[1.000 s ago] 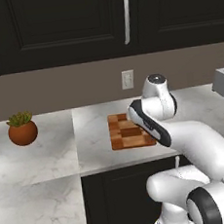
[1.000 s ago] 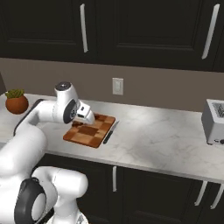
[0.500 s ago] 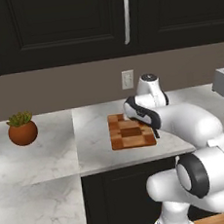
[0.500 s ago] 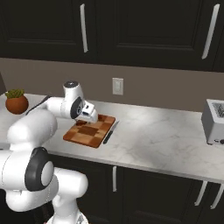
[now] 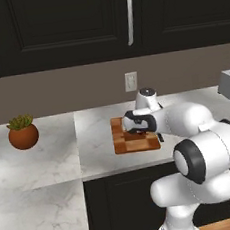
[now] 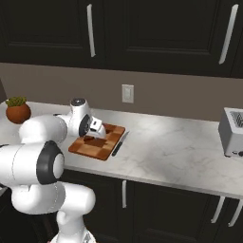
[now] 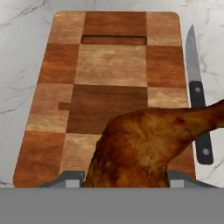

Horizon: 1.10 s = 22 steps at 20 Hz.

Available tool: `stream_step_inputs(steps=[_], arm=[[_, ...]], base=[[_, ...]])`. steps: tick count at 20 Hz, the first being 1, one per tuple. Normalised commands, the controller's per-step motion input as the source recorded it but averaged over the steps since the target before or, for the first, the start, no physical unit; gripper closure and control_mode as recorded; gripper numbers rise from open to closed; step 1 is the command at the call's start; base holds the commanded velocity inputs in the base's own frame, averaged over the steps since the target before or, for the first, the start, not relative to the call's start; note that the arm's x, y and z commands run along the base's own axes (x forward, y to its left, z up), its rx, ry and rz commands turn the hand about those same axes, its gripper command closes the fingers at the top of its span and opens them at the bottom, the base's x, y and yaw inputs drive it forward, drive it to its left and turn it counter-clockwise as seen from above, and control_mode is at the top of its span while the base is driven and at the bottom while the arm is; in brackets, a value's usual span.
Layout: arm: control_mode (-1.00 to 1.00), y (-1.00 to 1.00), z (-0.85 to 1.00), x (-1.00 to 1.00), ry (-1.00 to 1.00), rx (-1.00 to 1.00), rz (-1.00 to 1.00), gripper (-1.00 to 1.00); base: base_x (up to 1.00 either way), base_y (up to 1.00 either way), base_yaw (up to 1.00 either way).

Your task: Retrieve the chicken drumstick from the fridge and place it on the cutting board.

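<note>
The chicken drumstick (image 7: 144, 144), reddish-brown and glossy, sits between my gripper's (image 7: 124, 177) fingers with its thin end pointing right. The gripper is shut on its thick end, just above the near part of the cutting board (image 7: 109, 74). I cannot tell whether the meat touches the wood. From the base views, the gripper (image 5: 137, 129) (image 6: 93, 135) hangs low over the chequered cutting board (image 5: 125, 145) (image 6: 97, 148) on the marble counter. The drumstick (image 6: 91, 139) appears as a dark lump under the hand. The fridge is out of view.
A knife (image 7: 197, 96) (image 6: 118, 143) lies on the counter along the board's right edge. A potted plant (image 5: 22, 134) stands at the far left and a toaster (image 6: 232, 132) at the far right. A wall outlet (image 5: 130, 81) and black cabinets are behind.
The hand has come down and shifted left over the board with the drumstick in it. The elbow has risen. The board and knife have stayed put.
</note>
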Motion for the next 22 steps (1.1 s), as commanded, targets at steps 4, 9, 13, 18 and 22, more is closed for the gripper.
stream_step_inputs(steps=[4, 9, 13, 18, 22], arm=[[-1.00, 0.12, -0.33, 0.52, -0.02, -0.01, 0.04, 1.00], [-1.00, 0.00, -0.28, 0.34, 0.01, -0.03, 0.00, 1.00], [-1.00, -0.01, -0.24, 0.20, 0.01, 0.00, 0.00, 1.00], [-1.00, 0.00, -0.06, 0.01, 0.00, 0.00, 0.00, 1.00], [-1.00, 0.00, -0.09, 0.00, 0.00, 0.01, 0.00, -1.00]], base=[[0.00, 0.00, 0.00], [0.00, 0.00, 0.00], [0.00, 0.00, 0.00], [0.00, 0.00, 0.00], [0.00, 0.00, 0.00]])
